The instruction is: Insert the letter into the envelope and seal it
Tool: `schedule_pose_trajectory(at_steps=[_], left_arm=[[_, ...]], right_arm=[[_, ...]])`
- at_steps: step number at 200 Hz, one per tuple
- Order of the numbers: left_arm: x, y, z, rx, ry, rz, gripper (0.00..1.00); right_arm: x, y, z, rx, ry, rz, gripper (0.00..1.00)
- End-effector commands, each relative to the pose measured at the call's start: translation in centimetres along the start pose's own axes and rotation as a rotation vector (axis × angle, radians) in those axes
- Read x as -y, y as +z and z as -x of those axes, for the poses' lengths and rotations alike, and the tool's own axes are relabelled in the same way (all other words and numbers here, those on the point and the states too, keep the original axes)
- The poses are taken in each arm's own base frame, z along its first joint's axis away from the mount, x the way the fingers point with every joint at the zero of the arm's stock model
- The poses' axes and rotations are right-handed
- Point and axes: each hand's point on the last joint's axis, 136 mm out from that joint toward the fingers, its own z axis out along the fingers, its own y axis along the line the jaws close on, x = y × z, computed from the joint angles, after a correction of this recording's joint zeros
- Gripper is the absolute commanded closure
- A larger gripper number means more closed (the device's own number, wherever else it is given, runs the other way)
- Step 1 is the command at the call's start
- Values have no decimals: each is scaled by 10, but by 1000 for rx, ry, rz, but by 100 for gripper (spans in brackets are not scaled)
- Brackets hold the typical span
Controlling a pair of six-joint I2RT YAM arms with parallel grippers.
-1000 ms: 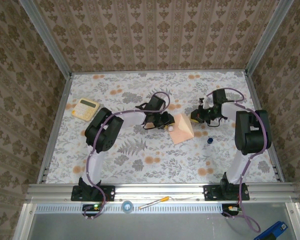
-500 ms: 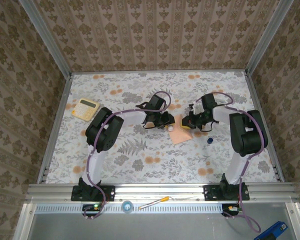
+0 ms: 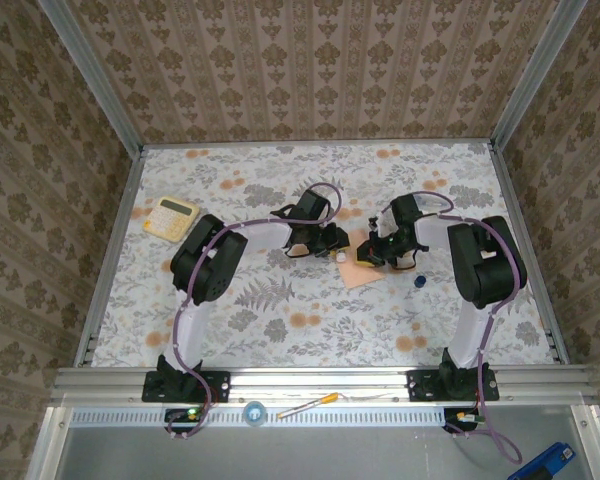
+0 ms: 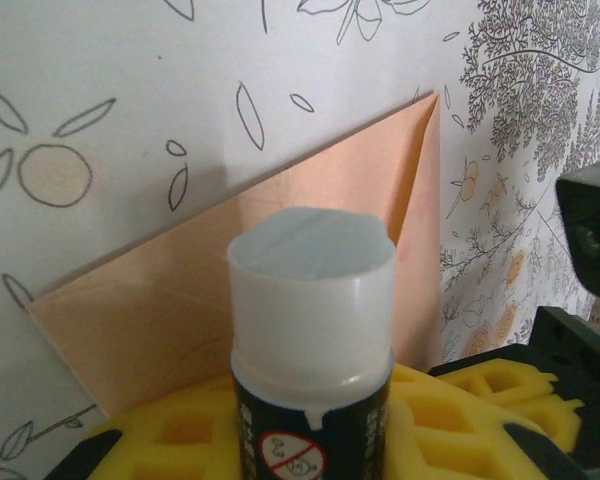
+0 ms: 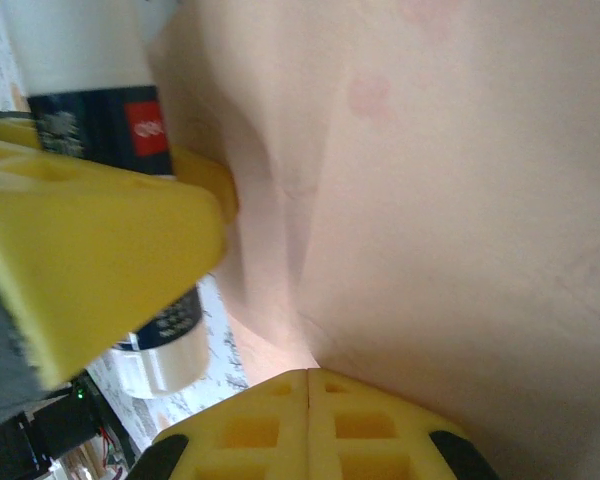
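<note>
glue stick [image 4: 310, 300]; yellow calculator [image 3: 171, 216] and blue cap [image 3: 419, 283] on floral table [image 3: 280, 320]

Top external camera: fixed above and behind the arm bases, facing down and forward over the whole table [image 3: 280, 310]. Left wrist camera: close range, looking past the glue stick [image 4: 310, 300] onto the envelope [image 4: 160, 310]. Right wrist camera: almost against the envelope. All three views share the envelope; both wrist views share the glue stick
</note>
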Motion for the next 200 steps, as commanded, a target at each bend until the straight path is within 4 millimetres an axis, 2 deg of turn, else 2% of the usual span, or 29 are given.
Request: schedule_pose_trajectory(at_steps=[1, 92, 112, 149, 200], left_arm=[[-25, 4, -7, -19, -32, 56, 98], [-25, 3, -7, -20, -34, 52, 98], [-24, 2, -6, -19, -31, 52, 98], [-23, -3, -5, -12, -24, 55, 98], [-23, -3, -4, -12, -25, 57, 98]], right_arm=[[14, 7, -9, -26, 34, -44, 100], [34, 17, -15, -52, 81, -108, 100], [26, 9, -7, -29, 78, -83, 100], [6, -18, 20, 49, 57, -31, 100], [-4, -31, 41, 112, 61, 17, 100]])
